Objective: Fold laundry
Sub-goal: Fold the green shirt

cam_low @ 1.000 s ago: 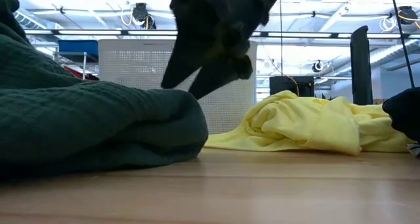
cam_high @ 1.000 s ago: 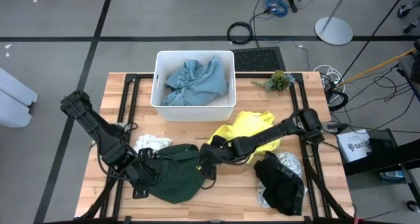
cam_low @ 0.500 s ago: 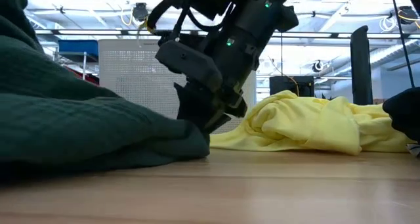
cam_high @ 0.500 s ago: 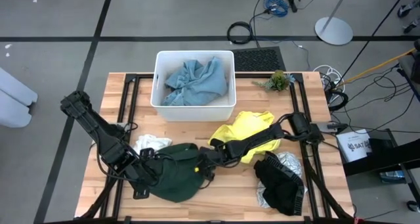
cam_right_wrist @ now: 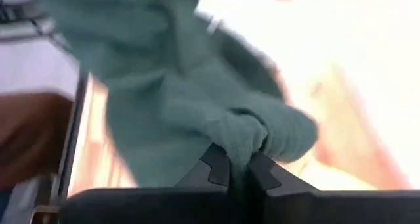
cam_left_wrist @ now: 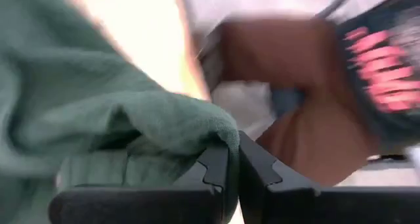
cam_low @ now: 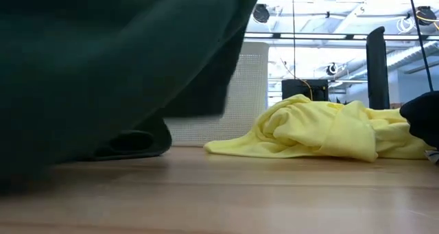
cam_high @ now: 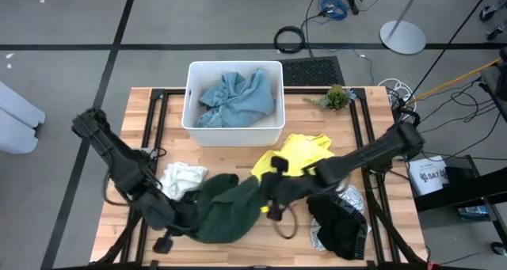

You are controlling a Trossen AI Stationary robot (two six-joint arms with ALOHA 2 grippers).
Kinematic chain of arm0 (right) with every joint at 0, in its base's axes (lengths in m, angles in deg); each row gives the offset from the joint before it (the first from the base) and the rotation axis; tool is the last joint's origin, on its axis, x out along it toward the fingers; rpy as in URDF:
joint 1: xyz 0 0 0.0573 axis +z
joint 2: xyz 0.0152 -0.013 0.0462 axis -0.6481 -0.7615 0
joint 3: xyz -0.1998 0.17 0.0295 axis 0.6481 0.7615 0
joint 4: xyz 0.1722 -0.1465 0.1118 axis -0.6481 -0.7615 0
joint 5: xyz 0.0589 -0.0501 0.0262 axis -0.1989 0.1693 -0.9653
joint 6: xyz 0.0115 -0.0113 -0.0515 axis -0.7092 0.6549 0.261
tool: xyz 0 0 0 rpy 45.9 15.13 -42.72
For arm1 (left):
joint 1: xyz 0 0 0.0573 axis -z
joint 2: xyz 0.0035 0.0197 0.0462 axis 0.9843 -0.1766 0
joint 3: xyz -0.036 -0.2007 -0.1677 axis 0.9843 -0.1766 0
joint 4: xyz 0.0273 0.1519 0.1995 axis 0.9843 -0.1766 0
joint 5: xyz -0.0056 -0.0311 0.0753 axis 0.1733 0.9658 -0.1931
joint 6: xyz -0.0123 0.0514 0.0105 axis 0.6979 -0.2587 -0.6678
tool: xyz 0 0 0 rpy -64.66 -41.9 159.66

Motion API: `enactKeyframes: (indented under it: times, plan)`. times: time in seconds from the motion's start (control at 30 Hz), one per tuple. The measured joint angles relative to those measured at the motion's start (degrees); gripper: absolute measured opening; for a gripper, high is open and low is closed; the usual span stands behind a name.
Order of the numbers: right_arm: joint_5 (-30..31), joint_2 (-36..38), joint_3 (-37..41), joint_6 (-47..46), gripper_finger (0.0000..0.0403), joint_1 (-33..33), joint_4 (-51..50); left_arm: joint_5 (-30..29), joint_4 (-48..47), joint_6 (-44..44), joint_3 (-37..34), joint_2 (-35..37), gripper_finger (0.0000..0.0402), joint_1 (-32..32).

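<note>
**A:** What do we see at the right gripper (cam_right_wrist: 238,173)?

**B:** We see its jaws squeezed tight on a bunch of the dark green cloth (cam_high: 226,207). The cloth puffs up just above the tips.

**A:** And the left gripper (cam_left_wrist: 233,168)?

**B:** We see the same there. Its jaws are pinched together on another edge of the same green cloth.

**A:** So both hold one cloth?

**B:** Yes. From above, we see it stretched between them, near the front edge of the worktop (cam_high: 238,155). The left gripper is at its left end and the right gripper at its right end. From the low camera, we see the green cloth hanging up off the wood, filling the left side.

**A:** What is around it?

**B:** We see a small white cloth (cam_high: 182,177) just to the left, farther back. The yellow cloth (cam_high: 297,153) lies in a heap to the right, behind the right arm. It shows in the low view too.

**A:** And farther right?

**B:** We see the black cloth (cam_high: 337,218) near the front right corner. It lies on a grey-white patterned cloth (cam_high: 348,197).

**A:** What is at the far side?

**B:** We see a white tub (cam_high: 234,131) there, with the light blue cloth (cam_high: 236,98) bunched up inside it. A little green plant (cam_high: 336,96) sits to the right of the tub.
</note>
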Motion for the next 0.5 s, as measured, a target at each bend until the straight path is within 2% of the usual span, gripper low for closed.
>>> enactKeyframes:
  times: [0.13,0.23,0.43,0.5]
  plan:
    - [9.56,7.43,0.02,8.37,0.0,2.91,4.97,-2.69,2.05,-7.55,4.73,2.96,0.0022,-0.2]
    - [14.69,11.92,0.01,17.28,0.0,4.92,13.25,-10.61,1.7,-12.27,7.93,5.97,0.0022,-0.26]
    - [20.23,17.38,-0.04,33.11,0.0,5.64,31.01,-31.14,1.28,-17.37,10.69,13.59,0.0022,-0.98]
    - [20.84,18.41,-0.04,34.9,0.0,5.3,32.67,-33.88,1.14,-16.68,10.69,15.9,0.0022,-1.67]
